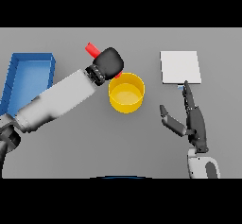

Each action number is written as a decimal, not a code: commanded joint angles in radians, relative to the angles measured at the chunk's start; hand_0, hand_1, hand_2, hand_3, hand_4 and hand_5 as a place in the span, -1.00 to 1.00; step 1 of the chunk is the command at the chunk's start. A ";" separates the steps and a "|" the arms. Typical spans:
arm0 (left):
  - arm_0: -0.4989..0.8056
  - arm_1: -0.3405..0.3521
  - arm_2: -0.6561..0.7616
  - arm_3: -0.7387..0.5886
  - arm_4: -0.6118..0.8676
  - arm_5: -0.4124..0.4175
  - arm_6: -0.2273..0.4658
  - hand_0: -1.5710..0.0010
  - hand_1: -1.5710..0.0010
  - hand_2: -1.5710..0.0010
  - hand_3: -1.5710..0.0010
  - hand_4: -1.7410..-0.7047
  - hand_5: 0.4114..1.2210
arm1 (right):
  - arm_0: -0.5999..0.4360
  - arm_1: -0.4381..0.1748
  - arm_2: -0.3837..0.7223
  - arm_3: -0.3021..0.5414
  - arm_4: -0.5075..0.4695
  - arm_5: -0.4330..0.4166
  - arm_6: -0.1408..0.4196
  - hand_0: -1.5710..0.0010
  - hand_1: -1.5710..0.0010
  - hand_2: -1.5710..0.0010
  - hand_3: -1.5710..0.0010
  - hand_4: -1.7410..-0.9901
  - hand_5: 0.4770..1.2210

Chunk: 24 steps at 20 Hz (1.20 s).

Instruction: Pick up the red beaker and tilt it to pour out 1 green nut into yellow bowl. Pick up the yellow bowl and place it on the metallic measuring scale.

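Observation:
My left hand [110, 63] is shut on the red beaker [91, 49], which is tipped over the far left rim of the yellow bowl [126, 93]. Only the beaker's ends show: one red end sticks out up and left of the hand, and a small red bit peeks out just above the bowl's rim. No green nut is visible. The metallic measuring scale [180, 67], a pale square plate, lies to the right of the bowl. My right hand [194, 121] rests open on the table below the scale, fingers pointing toward its near edge.
A blue bin [29, 79] stands at the left edge of the table, just behind my left forearm. Grey tabletop [118, 142] runs between the bowl and the near edge.

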<state>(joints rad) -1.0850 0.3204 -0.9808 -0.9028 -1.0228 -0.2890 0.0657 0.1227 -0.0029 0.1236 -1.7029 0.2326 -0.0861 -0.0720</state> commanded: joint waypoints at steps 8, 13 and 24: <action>-0.118 -0.021 -0.135 0.084 -0.089 -0.019 -0.049 -1.00 -1.00 -1.00 -0.99 -0.99 1.00 | -0.001 -0.007 0.001 0.007 0.030 -0.019 0.005 1.00 1.00 1.00 1.00 0.28 -0.71; -0.183 -0.041 -0.230 0.117 -0.138 -0.042 -0.097 -1.00 -1.00 -1.00 -1.00 -0.99 1.00 | -0.004 -0.005 0.008 0.014 0.056 -0.035 -0.003 1.00 1.00 1.00 1.00 0.40 -0.70; -0.385 0.022 -0.232 0.193 -0.106 0.025 -0.189 -1.00 -1.00 -0.78 -0.92 -0.87 1.00 | 0.005 -0.003 0.015 0.014 0.073 -0.046 -0.039 1.00 1.00 1.00 1.00 0.44 -0.69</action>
<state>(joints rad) -1.4725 0.3434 -1.2123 -0.7100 -1.1275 -0.2647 -0.1203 0.1275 -0.0060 0.1392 -1.6890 0.3058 -0.1325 -0.1115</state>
